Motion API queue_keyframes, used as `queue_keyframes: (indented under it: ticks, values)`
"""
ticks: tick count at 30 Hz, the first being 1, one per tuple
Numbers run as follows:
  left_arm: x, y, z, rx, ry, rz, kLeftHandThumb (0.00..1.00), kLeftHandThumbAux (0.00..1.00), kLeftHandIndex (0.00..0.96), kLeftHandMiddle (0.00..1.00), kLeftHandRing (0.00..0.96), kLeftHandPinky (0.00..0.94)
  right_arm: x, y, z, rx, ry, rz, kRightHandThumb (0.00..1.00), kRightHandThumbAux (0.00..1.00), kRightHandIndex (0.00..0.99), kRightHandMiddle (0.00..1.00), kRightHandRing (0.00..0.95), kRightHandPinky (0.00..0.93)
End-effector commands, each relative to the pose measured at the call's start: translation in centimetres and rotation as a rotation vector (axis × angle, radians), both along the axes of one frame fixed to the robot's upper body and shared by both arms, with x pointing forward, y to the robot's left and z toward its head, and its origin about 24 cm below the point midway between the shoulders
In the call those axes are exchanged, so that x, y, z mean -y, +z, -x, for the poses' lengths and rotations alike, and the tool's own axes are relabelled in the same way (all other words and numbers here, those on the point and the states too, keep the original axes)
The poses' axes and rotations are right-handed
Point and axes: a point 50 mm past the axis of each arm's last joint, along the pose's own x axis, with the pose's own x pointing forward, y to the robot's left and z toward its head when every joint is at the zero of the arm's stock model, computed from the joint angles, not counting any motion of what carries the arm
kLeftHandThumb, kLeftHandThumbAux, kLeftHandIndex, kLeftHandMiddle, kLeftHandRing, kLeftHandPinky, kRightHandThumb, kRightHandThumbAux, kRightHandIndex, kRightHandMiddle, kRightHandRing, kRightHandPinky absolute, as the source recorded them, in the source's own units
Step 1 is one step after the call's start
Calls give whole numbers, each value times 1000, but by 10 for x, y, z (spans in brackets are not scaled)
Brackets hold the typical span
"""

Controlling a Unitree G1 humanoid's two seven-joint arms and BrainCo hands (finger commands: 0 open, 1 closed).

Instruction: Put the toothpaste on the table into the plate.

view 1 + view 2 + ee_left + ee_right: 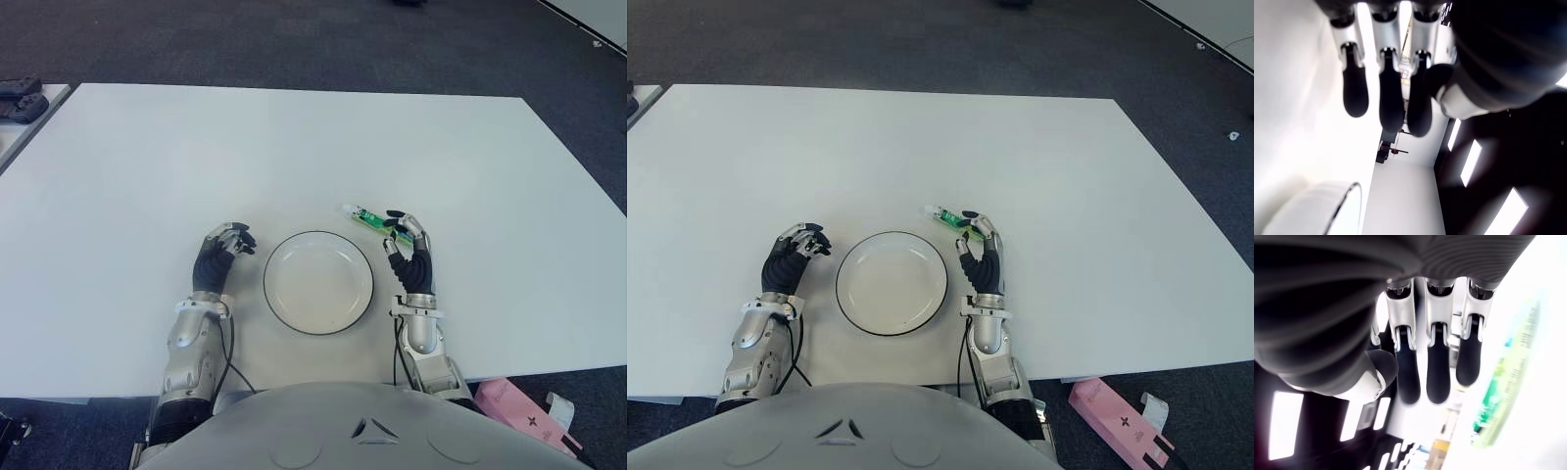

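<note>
While toothpaste (370, 218) lies tabled, right hand (409, 247) blocks its end

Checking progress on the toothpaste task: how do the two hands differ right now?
The right hand is at the green toothpaste, its fingers open beside the tube and not closed on it; the left hand has only the plate near it. The right shows right of the plate, the left on the plate's left. Both hold nothing.
</note>
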Motion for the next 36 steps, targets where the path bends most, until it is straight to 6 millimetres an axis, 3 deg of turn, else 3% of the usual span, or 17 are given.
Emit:
queue_keyframes:
  ticks: [1,6,13,21,36]
  values:
    - [3,-18,13,-128,14,12,715,717,436,552,537,521,10,7,-14,35,7,131,533,604,100,76,83,94]
    - [3,-17,13,-126,16,22,714,718,436,552,542,523,20,20,-31,52,14,224,543,480,13,10,11,14]
    - [4,-18,13,-113,5,18,712,719,435,543,526,508,30,32,-45,53,34,319,575,373,1,0,0,1]
    - [5,-18,13,-108,19,24,712,719,435,531,513,506,34,40,-62,14,125,455,531,215,0,0,0,0]
    - [6,-18,16,-103,19,25,713,718,435,534,528,521,25,38,-87,-138,289,881,504,122,0,0,0,0]
